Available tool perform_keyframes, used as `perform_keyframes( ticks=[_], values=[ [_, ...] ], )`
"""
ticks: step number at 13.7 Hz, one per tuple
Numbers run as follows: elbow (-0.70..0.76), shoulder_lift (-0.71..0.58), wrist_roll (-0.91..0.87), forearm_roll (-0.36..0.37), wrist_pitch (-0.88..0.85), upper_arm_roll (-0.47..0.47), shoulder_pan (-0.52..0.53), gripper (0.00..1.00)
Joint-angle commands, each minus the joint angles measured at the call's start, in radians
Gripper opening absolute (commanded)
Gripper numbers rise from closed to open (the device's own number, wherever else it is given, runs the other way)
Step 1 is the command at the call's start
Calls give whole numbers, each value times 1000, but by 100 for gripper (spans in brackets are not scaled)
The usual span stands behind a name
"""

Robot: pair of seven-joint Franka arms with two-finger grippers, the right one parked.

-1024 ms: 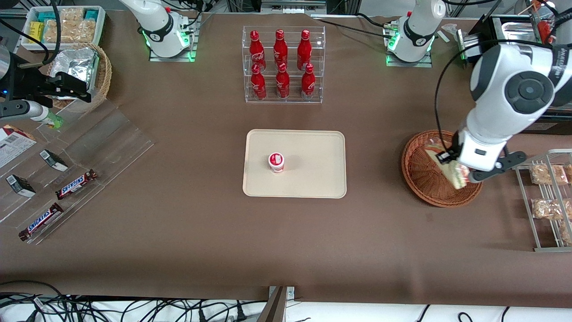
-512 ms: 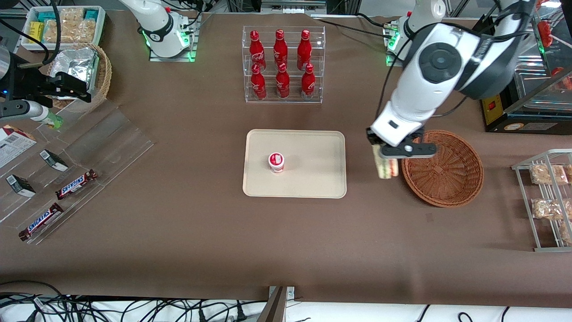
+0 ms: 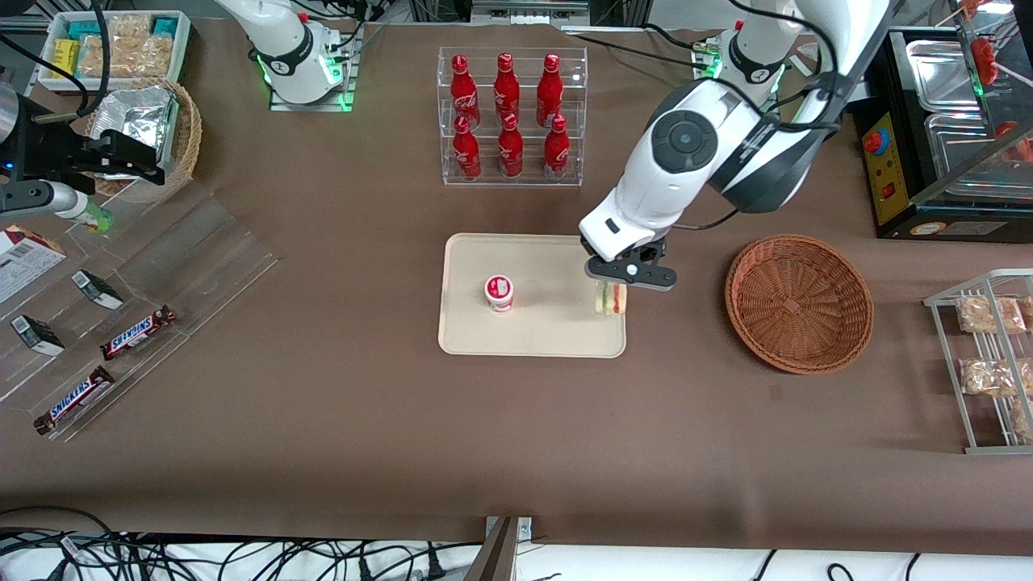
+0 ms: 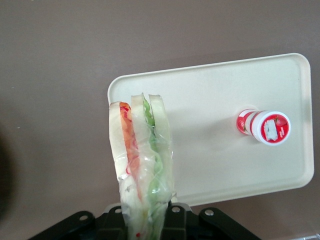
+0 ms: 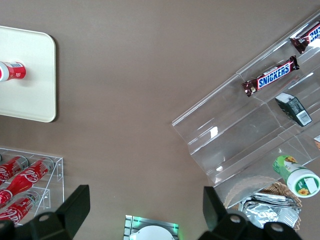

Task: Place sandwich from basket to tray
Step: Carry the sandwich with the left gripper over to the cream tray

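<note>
Over the tray edge: carry phase, sandwich aloft, release not yet made.

Table (image 3: 323, 420): brown, level; catches anything dropped off target.

Tray (image 3: 549, 331): cream, low rim; rim offers little stop against a sliding wedge.

Basket (image 3: 799, 303): now without the sandwich, well apart from tray, toward the working arm's end.

Gripper (image 3: 620, 278): above the tray's edge nearest the basket, clamped on the sandwich's wide end, wedge hanging down from it.

Sandwich (image 4: 142, 165): wrapped in clear film, held upright, tip hanging just inside the tray edge, layers edge-on.

Cup (image 3: 499, 293): red-and-white, upright on tray, apart from the sandwich.

Risk, edge drop: release at this spot likely to tip the wedge across the rim onto the table; cause, position too close to the edge.

Risk, slip: smooth film and soft bread may slide out of the grip; cause, hold on one end only.

Risk, crush: tighter grip likely to squash the filling.

Risk, collision: travel too far inward may knock the cup over.
</note>
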Motion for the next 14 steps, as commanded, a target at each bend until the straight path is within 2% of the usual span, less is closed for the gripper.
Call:
perform_keyframes(
  ticks=[1, 3, 5, 8, 11, 14],
  values=[
    [10, 86, -81, 88, 64, -4, -23, 0],
    [11, 135, -166, 174, 65, -2, -52, 0],
    [10, 184, -200, 211, 99, -2, -63, 0],
    [5, 212, -203, 217, 110, 4, -80, 0],
    [0, 249, -217, 281, 110, 4, -83, 0],
    [-9, 259, -218, 283, 110, 4, -84, 0]
  ],
)
